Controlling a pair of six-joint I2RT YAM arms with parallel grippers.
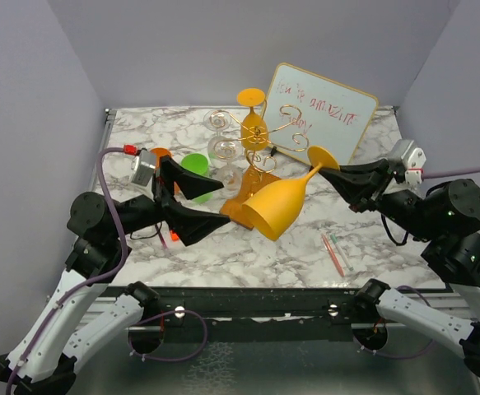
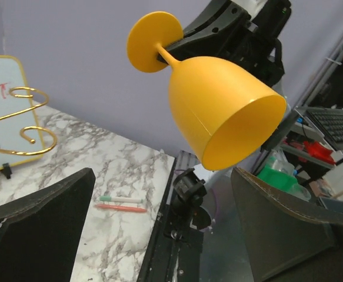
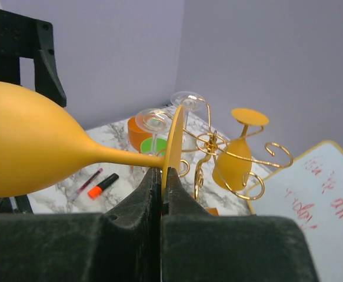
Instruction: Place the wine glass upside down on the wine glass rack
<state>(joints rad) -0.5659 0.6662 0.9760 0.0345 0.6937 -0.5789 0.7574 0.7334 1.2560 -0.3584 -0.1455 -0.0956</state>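
One wine glass (image 1: 282, 206), tilted near the wine glass rack (image 1: 236, 209), hangs foot-clamped in the right pincer (image 1: 330, 169); left pincer (image 1: 224, 206) gapes wide.

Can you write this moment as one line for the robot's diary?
right gripper: shut on wine glass foot | wine glass: in air, tilted, not on rack | left gripper: open, beside the bowl

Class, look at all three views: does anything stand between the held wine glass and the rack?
Nothing visible does. The right gripper holds the wine glass by its foot, close beside the wine glass rack, whose scroll arms on the whiteboard side look free. The open left gripper sits by the bowl's mouth, not between them.
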